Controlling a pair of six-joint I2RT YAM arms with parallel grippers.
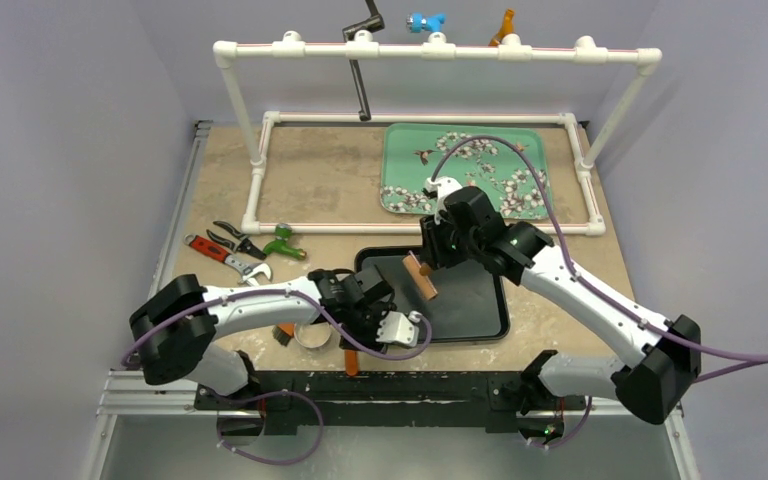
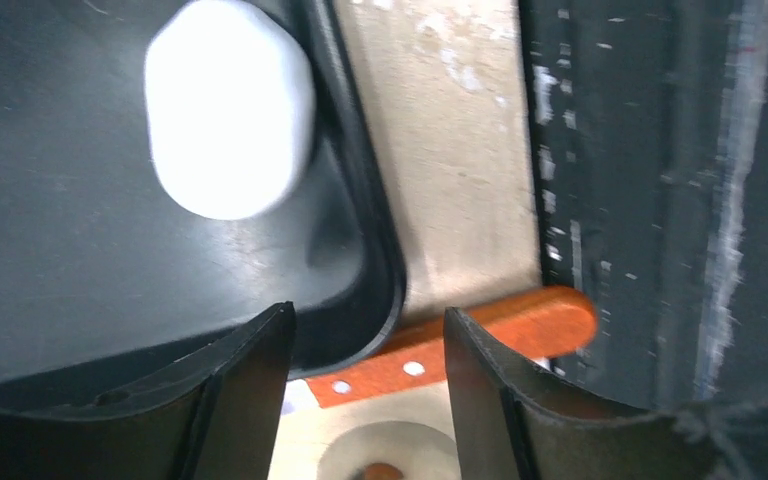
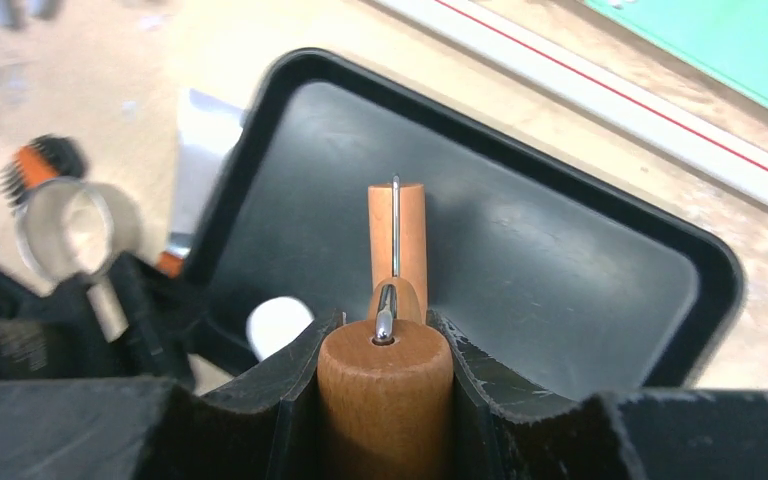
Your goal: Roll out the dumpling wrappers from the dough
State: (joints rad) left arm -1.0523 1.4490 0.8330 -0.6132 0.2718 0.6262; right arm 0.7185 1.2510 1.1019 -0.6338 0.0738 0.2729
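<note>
pale lilac walls close in a tan desk (image 1: pixel 340 180), with a white pipe frame (image 1: pixel 430 50) standing across the upper half of the top view. a green flowered tray (image 1: pixel 405 150) lies inside the frame at upper centre-right. a black tray (image 1: pixel 480 300) sits at the centre of the frame. left of it lie a red-handled wrench (image 1: pixel 222 255), dark pliers (image 1: pixel 235 238) and a green tool (image 1: pixel 285 243).

the left end effector (image 2: pixel 370 330) hangs over the black tray's lower left corner. its fingers (image 2: pixel 250 400) stand apart with nothing between them. in the left wrist view the white dough piece (image 2: pixel 230 105) lies on the tray floor at the upper left of the frame, clear of the fingers. it is a smooth rounded oval, and i cannot tell how flat it is. below the tray rim a knife handle (image 2: pixel 480 335), orange-brown with rivets, lies on the desk. a metal ring cutter (image 1: pixel 310 335) stands just left of this end effector in the top view.

the right end effector (image 3: pixel 385 330) is clamped on the wooden handle of a small roller (image 3: pixel 397 230). the roller barrel points out over the middle of the black tray. in the right wrist view the dough piece shows at lower left of centre, near the tray's corner and apart from the roller.
</note>
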